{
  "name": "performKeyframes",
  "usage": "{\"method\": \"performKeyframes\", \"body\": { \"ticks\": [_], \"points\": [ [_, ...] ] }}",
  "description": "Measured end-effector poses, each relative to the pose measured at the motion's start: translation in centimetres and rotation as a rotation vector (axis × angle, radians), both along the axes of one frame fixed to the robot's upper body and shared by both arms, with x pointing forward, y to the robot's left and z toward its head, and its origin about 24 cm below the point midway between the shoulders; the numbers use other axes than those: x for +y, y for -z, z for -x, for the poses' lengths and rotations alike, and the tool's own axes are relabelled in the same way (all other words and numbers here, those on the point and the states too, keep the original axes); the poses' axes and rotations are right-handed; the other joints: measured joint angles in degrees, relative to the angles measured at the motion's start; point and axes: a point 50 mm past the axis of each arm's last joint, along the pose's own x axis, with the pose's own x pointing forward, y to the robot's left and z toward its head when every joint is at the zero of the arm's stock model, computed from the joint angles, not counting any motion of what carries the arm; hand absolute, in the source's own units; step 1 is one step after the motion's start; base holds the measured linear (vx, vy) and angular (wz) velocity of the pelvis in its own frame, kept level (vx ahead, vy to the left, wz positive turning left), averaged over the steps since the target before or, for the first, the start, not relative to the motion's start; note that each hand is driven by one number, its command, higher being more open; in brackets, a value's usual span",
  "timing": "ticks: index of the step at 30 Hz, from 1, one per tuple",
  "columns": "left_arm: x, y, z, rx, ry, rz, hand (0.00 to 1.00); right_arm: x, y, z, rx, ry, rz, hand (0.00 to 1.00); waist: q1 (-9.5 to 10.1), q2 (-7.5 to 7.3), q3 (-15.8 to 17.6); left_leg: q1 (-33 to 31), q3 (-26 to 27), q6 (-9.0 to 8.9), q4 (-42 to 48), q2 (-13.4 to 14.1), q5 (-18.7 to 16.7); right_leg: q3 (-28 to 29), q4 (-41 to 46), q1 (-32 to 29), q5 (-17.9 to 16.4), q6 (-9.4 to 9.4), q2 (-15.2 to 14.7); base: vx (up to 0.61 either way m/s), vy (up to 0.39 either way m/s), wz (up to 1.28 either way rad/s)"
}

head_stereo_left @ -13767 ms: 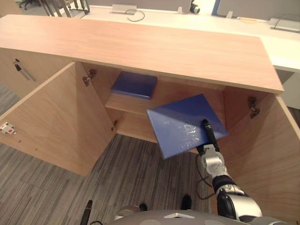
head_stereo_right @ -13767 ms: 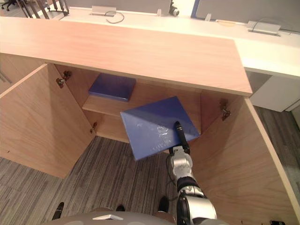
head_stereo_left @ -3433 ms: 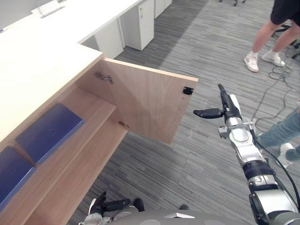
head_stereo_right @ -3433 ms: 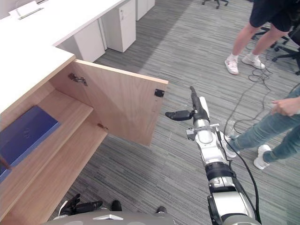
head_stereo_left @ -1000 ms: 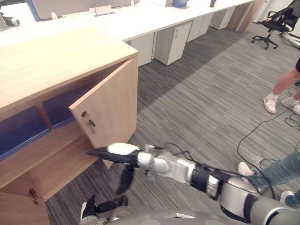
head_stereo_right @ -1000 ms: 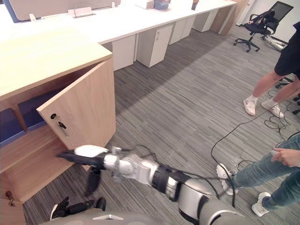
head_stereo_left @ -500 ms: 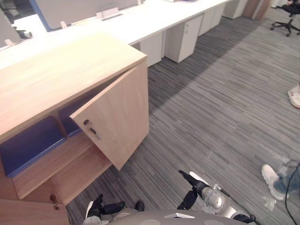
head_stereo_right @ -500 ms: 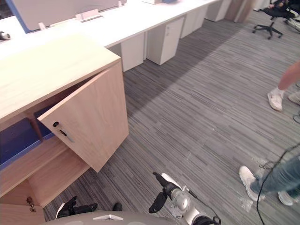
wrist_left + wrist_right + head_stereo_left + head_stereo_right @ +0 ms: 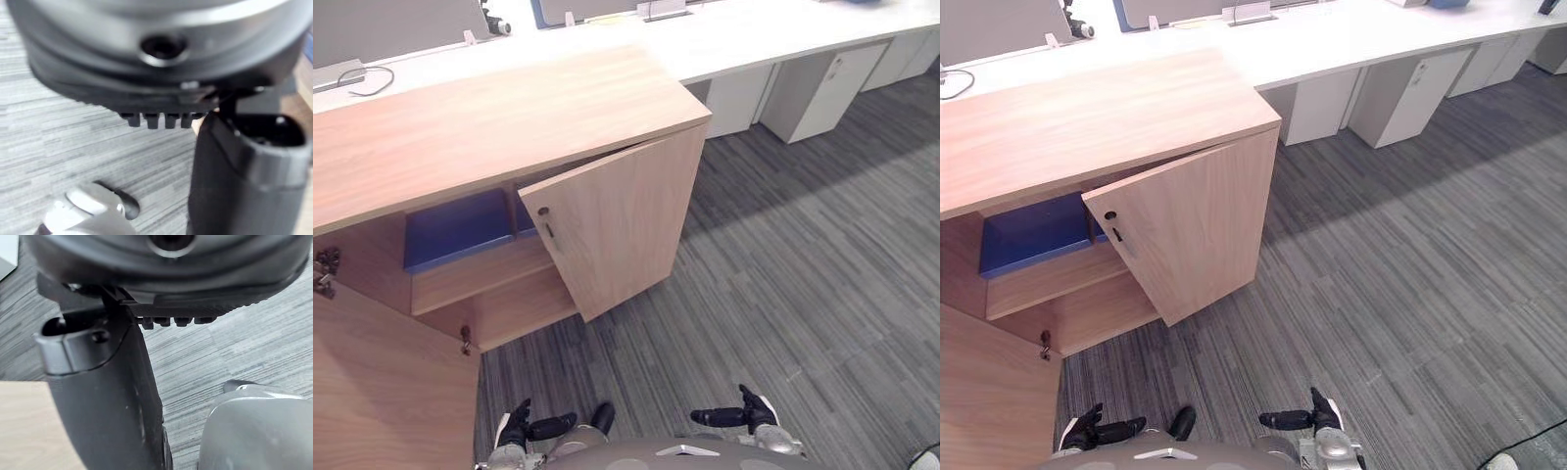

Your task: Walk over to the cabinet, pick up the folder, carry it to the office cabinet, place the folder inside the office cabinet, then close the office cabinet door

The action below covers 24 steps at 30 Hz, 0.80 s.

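Hanging relaxed, empty: left hand point(image 9: 522, 428), right hand point(image 9: 748, 414); eye views add shelved folder point(image 9: 460, 228).

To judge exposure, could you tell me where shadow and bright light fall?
Left eye view: a dark shadow band crosses the carpet beside the cabinet door. Right eye view: the white desk is brightly lit; the blue folder lies in shade.

right hand point(image 9: 172, 276) | fingers point(image 9: 164, 322) straight | grey carpet point(image 9: 244, 350) beyond | wood panel point(image 9: 27, 431) near

Ajar door point(image 9: 617, 220) across cabinet point(image 9: 489, 117) mouth
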Motion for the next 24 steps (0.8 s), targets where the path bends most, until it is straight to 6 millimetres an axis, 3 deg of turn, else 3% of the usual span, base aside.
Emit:
{"method": "performKeyframes", "body": {
  "ticks": [4,9,13,14,16,17,18,19,21,24],
  "points": [
    [0.5,-0.2,-0.3,-0.012,0.001,-0.011,1.00,0.4,0.5,1.6,0.042,0.056,-0.020,1.00,0.01,-1.30,0.56,0.32,-0.77,-0.25,-0.03,-0.10,0.16,-2.79,-2.09,3.00,0.34,-0.05,0.46,0.17,-0.016,0.42],
    [1.1,-0.4,-0.4,-0.032,-0.060,-0.007,1.00,0.9,0.6,1.8,0.046,0.081,-0.025,1.00,1.22,-2.66,1.51,0.92,-1.06,-0.26,1.76,-1.11,0.17,-4.59,-2.58,5.70,0.44,-0.08,-0.25,0.10,0.031,0.24],
    [0.9,-0.7,-1.3,-0.077,-0.085,-0.001,1.00,0.7,0.4,1.4,0.025,0.089,-0.025,1.00,1.44,-2.10,2.88,-2.30,-2.81,-0.27,7.97,-3.71,0.16,-8.64,-0.55,6.28,0.42,-0.10,-0.69,-0.05,0.038,0.74],
    [0.6,-0.8,-1.8,-0.104,-0.091,0.005,1.00,0.4,0.2,0.9,0.004,0.089,-0.014,1.00,1.44,-1.17,4.11,-3.92,-2.87,-0.24,10.24,-4.47,0.14,-11.06,0.80,6.36,-0.06,-0.82,-0.85,-0.14,0.067,1.00],
    [0.3,-0.9,-2.2,-0.120,-0.098,0.014,1.00,0.1,0.0,0.4,-0.016,0.100,-0.007,1.00,1.39,-0.27,5.41,-5.33,0.68,1.44,10.66,-3.93,-2.16,-13.77,1.41,6.71,-1.59,-1.77,-1.35,-0.16,0.064,0.94],
    [0.3,-1.0,-2.3,-0.124,-0.111,0.018,1.00,-0.1,-0.2,0.1,-0.032,0.125,-0.008,1.00,1.35,0.48,6.64,-6.34,7.27,3.84,10.31,-2.19,-3.85,-16.57,0.86,7.25,-1.57,-1.82,-1.55,-0.26,0.027,1.13],
    [0.4,-1.0,-2.3,-0.130,-0.135,0.022,1.00,-0.1,-0.2,-0.1,-0.041,0.150,-0.012,1.00,0.92,-0.60,6.93,-7.81,15.29,4.15,11.67,0.23,-4.62,-19.63,0.50,7.40,-1.56,-2.08,-3.13,-0.31,0.081,1.16],
    [0.3,-1.1,-2.4,-0.141,-0.156,0.029,1.00,-0.3,-0.1,0.4,-0.031,0.170,-0.012,1.00,0.95,-0.45,7.00,-9.12,20.20,4.21,15.11,1.64,-4.69,-21.17,1.22,7.34,-1.51,-2.06,-3.94,-0.23,0.094,1.18],
    [0.3,-1.0,-2.0,-0.140,-0.198,0.032,1.00,-0.8,0.0,1.2,-0.011,0.249,-0.015,1.00,1.06,0.21,6.74,-9.76,35.32,4.86,28.65,5.82,-6.78,-26.70,2.99,7.77,-1.11,-1.36,-7.84,-0.12,0.114,1.25],
    [-0.2,-0.5,-1.2,-0.090,-0.178,0.044,1.00,-1.6,0.1,2.0,0.006,0.332,-0.019,1.00,-1.04,2.00,5.76,-5.61,44.21,3.88,29.27,10.08,-10.64,-33.25,5.34,8.27,-0.68,-0.50,-11.20,-0.03,0.152,1.39]
  ]
}}
